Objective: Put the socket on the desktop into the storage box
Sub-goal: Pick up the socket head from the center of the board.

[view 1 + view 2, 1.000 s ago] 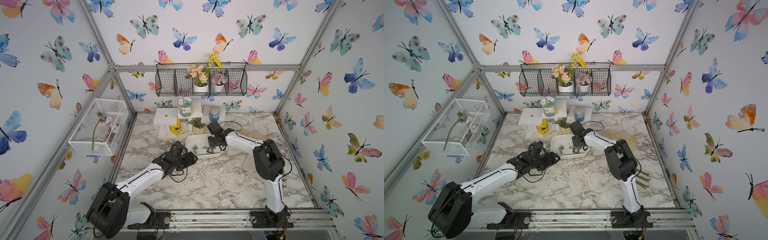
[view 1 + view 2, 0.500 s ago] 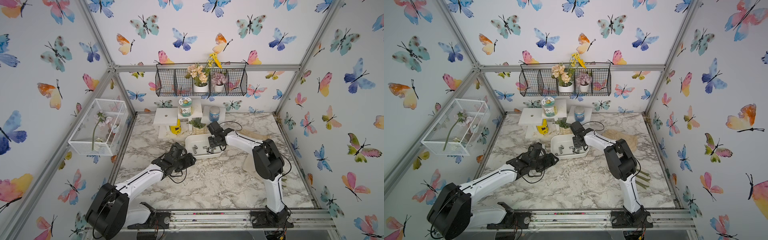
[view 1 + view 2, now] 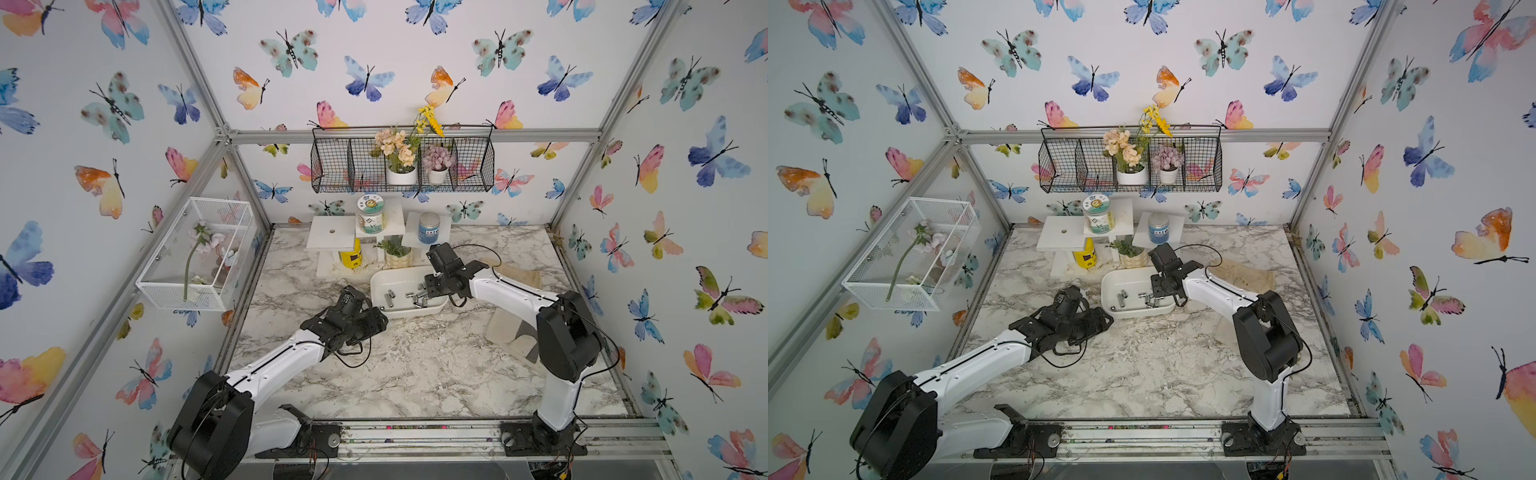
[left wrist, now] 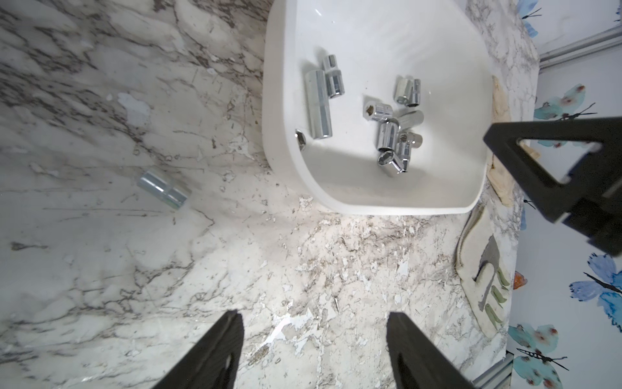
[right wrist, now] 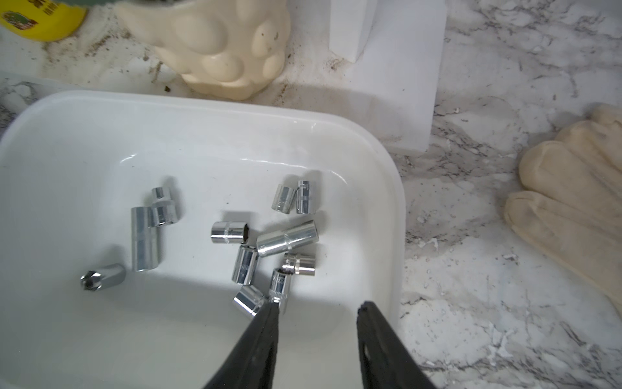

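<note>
The storage box, a glossy white tub, sits on the marble desktop and shows in both top views. Several chrome sockets lie loose on its floor. One more socket lies on its side on the desktop outside the box; the top views do not show it. My right gripper hangs open over the box's right end with nothing between its fingers, one fingertip beside a small socket. My left gripper is open and empty above bare marble near the box's front left corner.
A cream plant pot, a yellow can and a white tiered stand crowd the space behind the box. A pale glove and a printed cloth bag lie to its right. Aluminium framing edges the desktop.
My right gripper's jaws have parted over the box. The left arm has drawn back slightly from the box, its gripper still open.
</note>
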You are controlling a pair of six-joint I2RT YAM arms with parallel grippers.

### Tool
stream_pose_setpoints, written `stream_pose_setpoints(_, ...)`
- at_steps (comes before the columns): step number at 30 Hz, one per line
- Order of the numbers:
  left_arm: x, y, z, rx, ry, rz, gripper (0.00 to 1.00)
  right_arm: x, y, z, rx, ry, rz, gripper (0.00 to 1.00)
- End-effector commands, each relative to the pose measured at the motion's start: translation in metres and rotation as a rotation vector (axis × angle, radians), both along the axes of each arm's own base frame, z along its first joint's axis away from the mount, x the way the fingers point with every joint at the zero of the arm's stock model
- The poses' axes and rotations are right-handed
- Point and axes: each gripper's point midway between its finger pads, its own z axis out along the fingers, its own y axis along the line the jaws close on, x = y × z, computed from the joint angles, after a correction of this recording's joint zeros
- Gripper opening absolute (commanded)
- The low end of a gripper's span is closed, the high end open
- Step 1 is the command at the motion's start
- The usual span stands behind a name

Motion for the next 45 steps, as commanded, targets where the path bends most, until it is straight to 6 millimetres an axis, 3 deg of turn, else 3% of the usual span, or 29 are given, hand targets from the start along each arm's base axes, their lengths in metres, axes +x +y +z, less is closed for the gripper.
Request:
stream_pose_setpoints(1, 0.004, 0.013, 0.002, 0.064, -0.008, 0.027, 0.72, -0.014, 0.013, 0.012, 0.076, 0.001, 0.035, 0.44)
stream_pose_setpoints(14, 0.012, 0.046, -0.014, 0.186, 0.05, 0.108, 0.66, -0.085, 0.041, 0.033, 0.21, -0.003, 0.202, 0.45)
stream_pose_setpoints(22, 0.024, 0.059, -0.021, 0.29, 0.047, 0.106, 0.59, -0.128, 0.075, 0.048, 0.313, -0.016, 0.375, 0.46)
stream_pose_setpoints(32, 0.038, 0.066, -0.038, 0.391, 0.067, 0.069, 0.51, -0.179, 0.112, 0.048, 0.423, 0.03, 0.593, 0.47)
stream_pose_setpoints(37, 0.046, 0.062, -0.041, 0.413, 0.063, 0.033, 0.5, -0.194, 0.117, 0.042, 0.472, 0.053, 0.633, 0.47)
stream_pose_setpoints(45, 0.051, 0.058, -0.057, 0.42, 0.092, -0.002, 0.44, -0.195, 0.113, 0.036, 0.462, 0.057, 0.619, 0.48)
